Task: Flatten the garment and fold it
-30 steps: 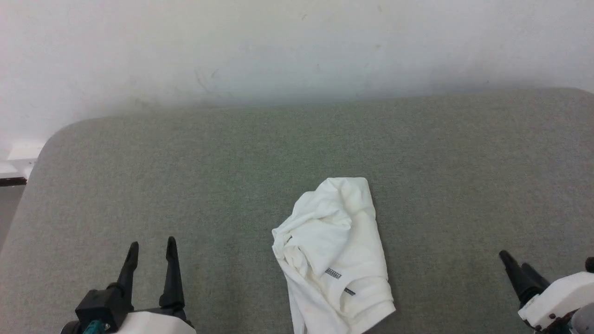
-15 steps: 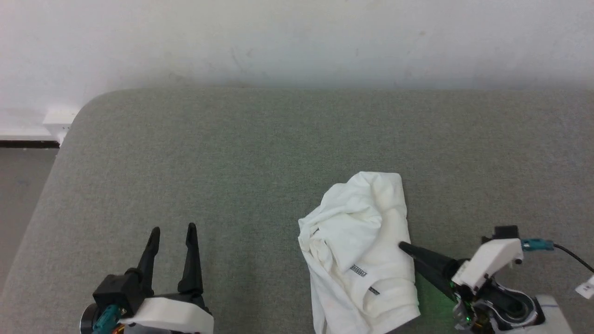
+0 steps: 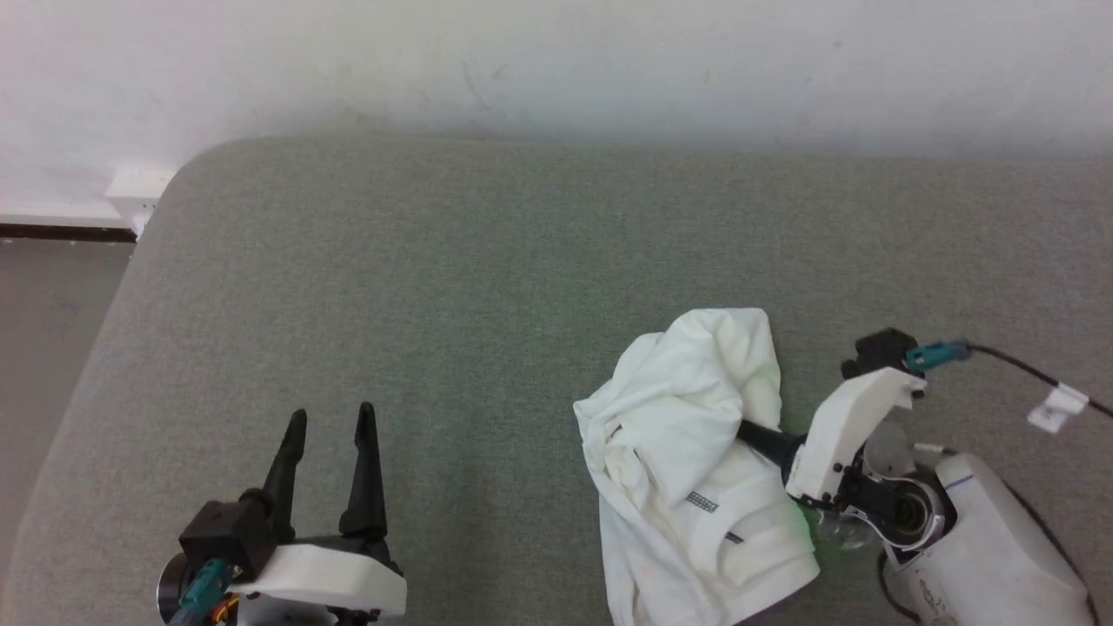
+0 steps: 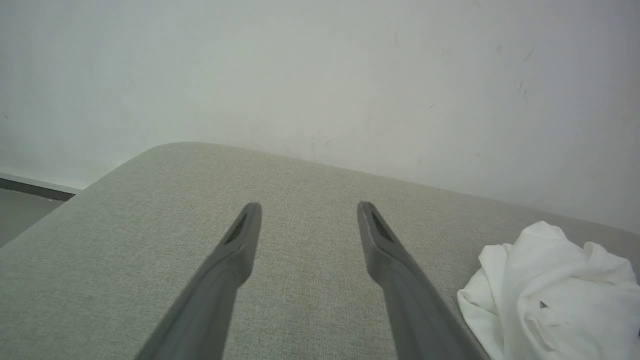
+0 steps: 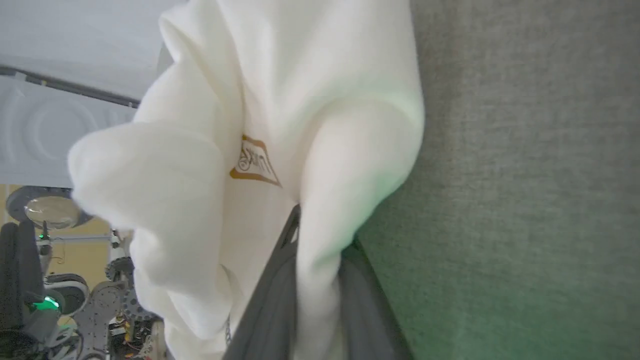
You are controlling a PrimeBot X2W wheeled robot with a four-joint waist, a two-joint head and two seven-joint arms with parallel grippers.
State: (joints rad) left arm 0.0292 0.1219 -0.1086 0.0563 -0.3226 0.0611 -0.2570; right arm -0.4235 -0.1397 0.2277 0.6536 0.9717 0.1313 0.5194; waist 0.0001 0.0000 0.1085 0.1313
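You are in a lab: scuffed white wall [image 3: 556, 52], grey padded table [image 3: 435, 261], geared machines [image 5: 115, 305] (green lamp lit) beyond.

You had a grey-green cloth surface [image 3: 452, 278] before you, its far left corner rounded. Behind its far edge stood a white wall [image 3: 556, 61], lightly scuffed [image 3: 480, 83]. Past the left edge you saw grey floor [image 3: 48, 304], a dark skirting strip [image 3: 61, 232] and a small white block [image 3: 139, 184] at the wall's foot. A green glow [image 5: 450, 290] lay on the surface near its right side. In the right wrist view, blurred machinery [image 5: 100, 310] with a green lamp [image 5: 45, 303] stood before a yellowish backdrop.
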